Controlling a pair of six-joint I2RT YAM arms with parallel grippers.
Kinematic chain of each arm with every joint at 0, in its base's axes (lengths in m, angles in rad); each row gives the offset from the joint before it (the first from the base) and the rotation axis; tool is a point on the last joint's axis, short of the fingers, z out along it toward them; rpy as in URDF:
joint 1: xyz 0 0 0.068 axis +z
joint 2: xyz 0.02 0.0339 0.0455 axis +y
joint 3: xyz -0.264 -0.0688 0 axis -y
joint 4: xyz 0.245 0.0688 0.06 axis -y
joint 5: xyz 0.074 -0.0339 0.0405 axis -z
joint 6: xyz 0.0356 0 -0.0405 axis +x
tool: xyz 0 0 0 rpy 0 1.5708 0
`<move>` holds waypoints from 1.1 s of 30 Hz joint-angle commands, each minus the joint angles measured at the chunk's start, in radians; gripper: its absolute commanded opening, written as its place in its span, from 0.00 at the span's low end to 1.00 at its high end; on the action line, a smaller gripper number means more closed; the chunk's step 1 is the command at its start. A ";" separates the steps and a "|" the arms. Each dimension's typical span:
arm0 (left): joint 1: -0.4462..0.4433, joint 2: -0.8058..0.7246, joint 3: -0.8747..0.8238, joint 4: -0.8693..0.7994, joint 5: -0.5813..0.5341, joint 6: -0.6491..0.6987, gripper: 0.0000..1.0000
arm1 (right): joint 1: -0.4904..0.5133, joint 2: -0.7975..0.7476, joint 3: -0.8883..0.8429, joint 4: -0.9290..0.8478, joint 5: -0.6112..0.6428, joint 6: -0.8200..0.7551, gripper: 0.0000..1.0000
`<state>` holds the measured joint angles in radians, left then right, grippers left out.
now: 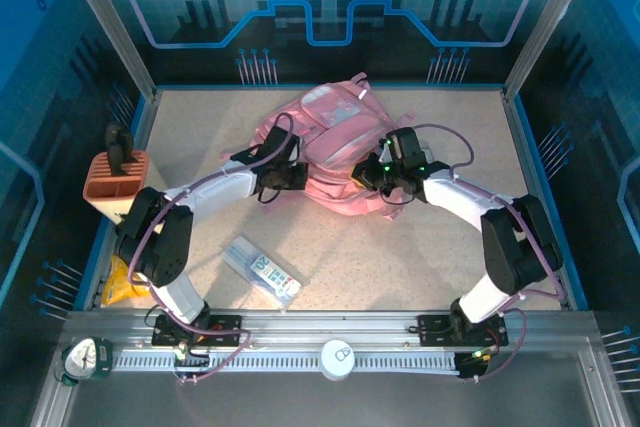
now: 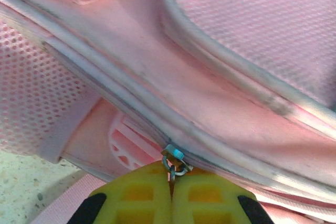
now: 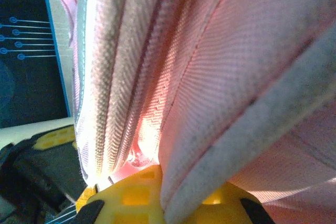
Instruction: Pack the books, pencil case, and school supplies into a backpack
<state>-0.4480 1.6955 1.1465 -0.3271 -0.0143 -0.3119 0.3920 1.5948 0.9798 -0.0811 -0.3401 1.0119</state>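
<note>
Backpack (image 1: 325, 142) lies mid-bench (image 1: 440, 247), long axis running away from the bases, between both arms. Left fingers (image 2: 168, 195) closed on its zip pull (image 2: 174, 160); right fingers (image 3: 152, 182) closed, pinching backpack fabric opposite. Pencil case (image 1: 262, 270) lies nearer the left arm.

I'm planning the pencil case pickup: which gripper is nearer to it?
Left. The left gripper pinches the backpack's zip pull, up and slightly right of the pencil case; the right gripper clamps backpack fabric farther right.
</note>
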 commanded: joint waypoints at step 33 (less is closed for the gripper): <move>0.157 -0.242 -0.124 -0.061 0.099 -0.145 0.70 | 0.220 -0.241 -0.163 0.073 0.309 -0.575 1.00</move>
<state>-0.2787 1.5146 1.0729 -0.3916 0.0563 -0.4103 0.6022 1.4128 0.8818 -0.0330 -0.0772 0.5850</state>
